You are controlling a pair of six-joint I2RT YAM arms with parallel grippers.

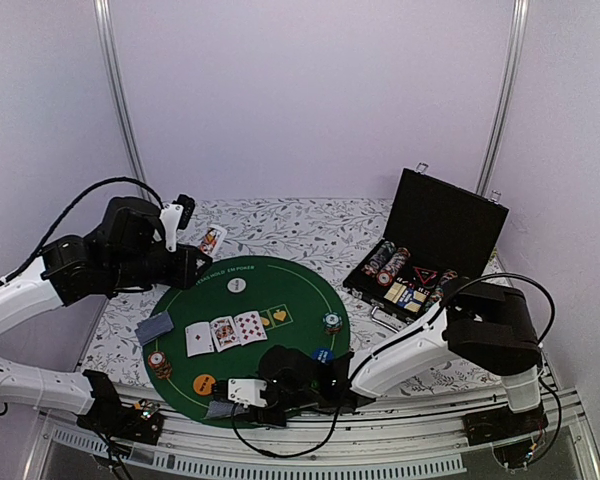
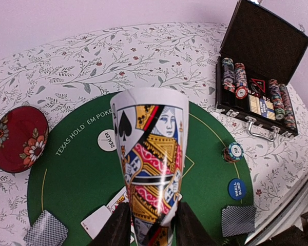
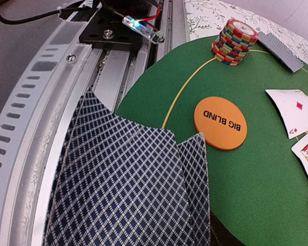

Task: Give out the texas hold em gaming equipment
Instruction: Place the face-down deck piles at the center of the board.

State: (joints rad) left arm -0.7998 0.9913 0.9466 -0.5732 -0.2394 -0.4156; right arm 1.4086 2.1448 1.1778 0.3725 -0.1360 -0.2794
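Left fingers pinch a bowed queen card — above round green mat.

One mat. Three buttons: a white button, an orange button and a blue button. Two chip stacks on the mat. Three face-up cards in a row, plus one queen. Face-down cards in three places. One case. One red disc.
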